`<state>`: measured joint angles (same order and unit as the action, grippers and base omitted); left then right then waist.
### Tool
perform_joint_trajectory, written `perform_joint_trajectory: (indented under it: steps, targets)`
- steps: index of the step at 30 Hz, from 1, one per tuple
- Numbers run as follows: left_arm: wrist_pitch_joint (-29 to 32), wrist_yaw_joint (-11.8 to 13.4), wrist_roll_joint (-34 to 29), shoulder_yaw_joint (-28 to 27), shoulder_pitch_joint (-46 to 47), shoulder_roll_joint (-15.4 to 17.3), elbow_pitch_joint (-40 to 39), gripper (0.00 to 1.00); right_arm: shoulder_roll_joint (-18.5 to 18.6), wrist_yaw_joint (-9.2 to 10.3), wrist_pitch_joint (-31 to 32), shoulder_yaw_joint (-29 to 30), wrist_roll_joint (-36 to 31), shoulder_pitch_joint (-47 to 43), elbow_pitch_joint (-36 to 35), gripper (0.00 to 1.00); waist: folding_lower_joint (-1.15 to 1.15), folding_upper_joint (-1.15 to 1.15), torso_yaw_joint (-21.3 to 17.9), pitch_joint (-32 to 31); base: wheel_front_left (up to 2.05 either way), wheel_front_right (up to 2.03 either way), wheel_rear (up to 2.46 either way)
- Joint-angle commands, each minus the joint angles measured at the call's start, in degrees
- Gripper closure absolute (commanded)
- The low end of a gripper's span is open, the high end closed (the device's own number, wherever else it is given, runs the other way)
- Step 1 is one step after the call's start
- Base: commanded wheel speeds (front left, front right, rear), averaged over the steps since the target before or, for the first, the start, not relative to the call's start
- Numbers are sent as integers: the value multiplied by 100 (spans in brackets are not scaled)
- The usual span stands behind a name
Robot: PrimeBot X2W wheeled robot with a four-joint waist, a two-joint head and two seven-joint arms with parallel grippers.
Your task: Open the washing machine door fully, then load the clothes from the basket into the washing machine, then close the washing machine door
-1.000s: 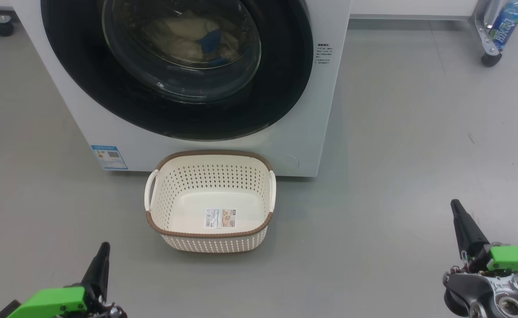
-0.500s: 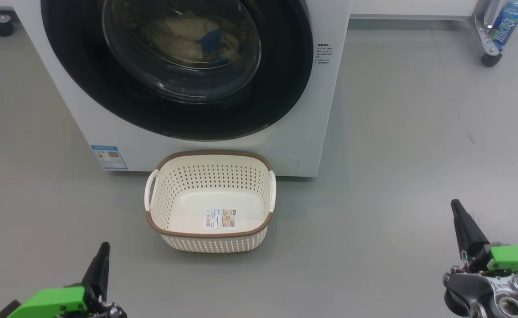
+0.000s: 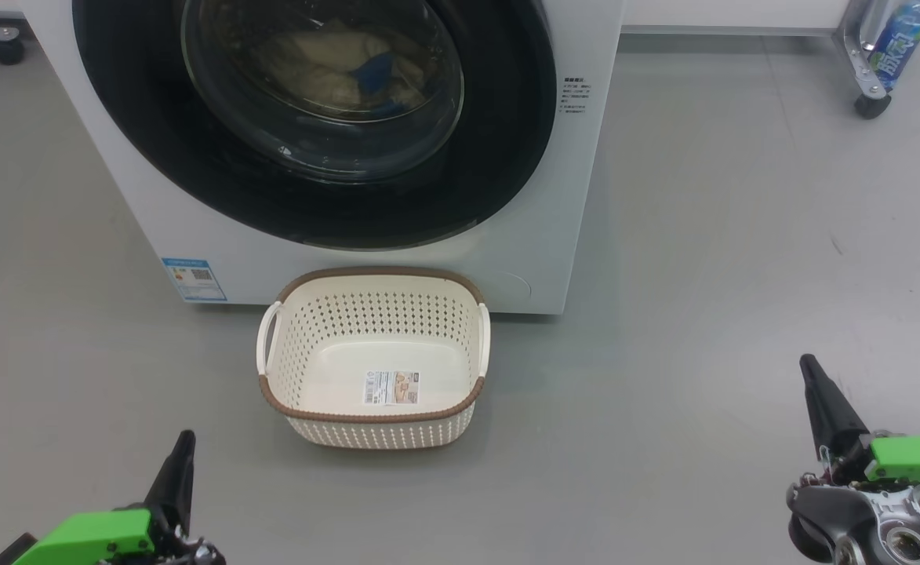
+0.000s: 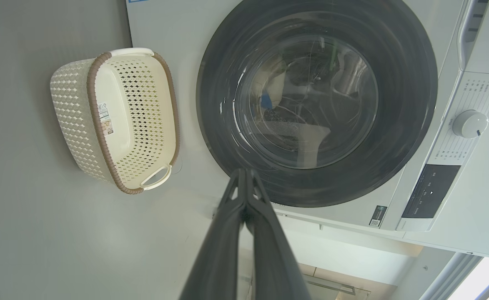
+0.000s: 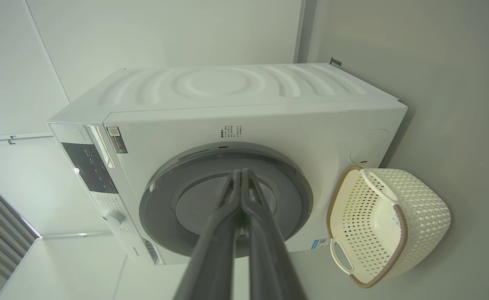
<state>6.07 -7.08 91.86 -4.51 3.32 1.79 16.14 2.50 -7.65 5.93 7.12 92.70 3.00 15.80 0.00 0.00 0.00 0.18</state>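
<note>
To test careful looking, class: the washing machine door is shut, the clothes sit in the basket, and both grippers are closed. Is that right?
One part is wrong. The basket is empty; the clothes lie inside the washing machine, behind its shut door, as the head view shows. The left gripper and right gripper are closed.

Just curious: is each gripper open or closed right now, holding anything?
Left gripper: closed, holding nothing.
Right gripper: closed, holding nothing.
</note>
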Motion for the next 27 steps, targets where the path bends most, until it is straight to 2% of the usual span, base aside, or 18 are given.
perform_joint_trajectory:
  steps: [1, 27]
  targets:
    - [40, -41, 32, -199, 287, 109, -210, 100, 59, 16, 36, -85, -33, 316, -179, 100, 0, 0, 0, 0, 0, 0, 0]
    - [40, -41, 32, -199, 287, 109, -210, 100, 52, 16, 44, -75, -41, 317, -179, 100, 0, 0, 0, 0, 0, 0, 0]
